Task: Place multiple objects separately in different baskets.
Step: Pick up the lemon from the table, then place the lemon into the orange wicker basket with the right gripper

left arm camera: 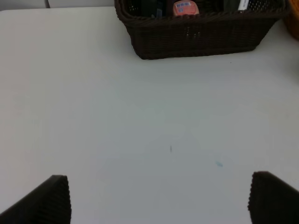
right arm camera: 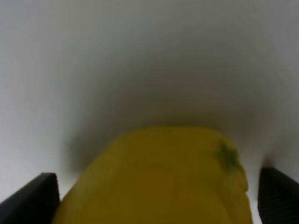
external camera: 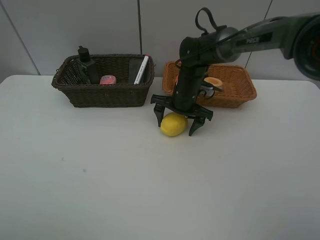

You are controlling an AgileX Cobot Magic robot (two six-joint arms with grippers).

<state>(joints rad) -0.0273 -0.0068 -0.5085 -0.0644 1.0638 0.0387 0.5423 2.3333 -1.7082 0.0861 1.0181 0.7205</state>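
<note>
The right gripper [external camera: 177, 125] hangs over a white table [external camera: 100, 175], jaws spread wide, with the yellow lemon [external camera: 173, 124] lying between its fingertips, not pinched. Just behind it sits the light orange-tan basket [external camera: 235, 95]; the dark brown basket [external camera: 100, 95] stands to one side. White lettering on the arm is too blurred to read. The left gripper [left arm camera: 159, 198] is spread apart over bare table.

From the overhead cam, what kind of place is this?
Likely a lab test bench, not a home: a bare white table against plain grey panels, two wicker baskets staged for sorting, and a robot arm's pincer over a lemon.
</note>
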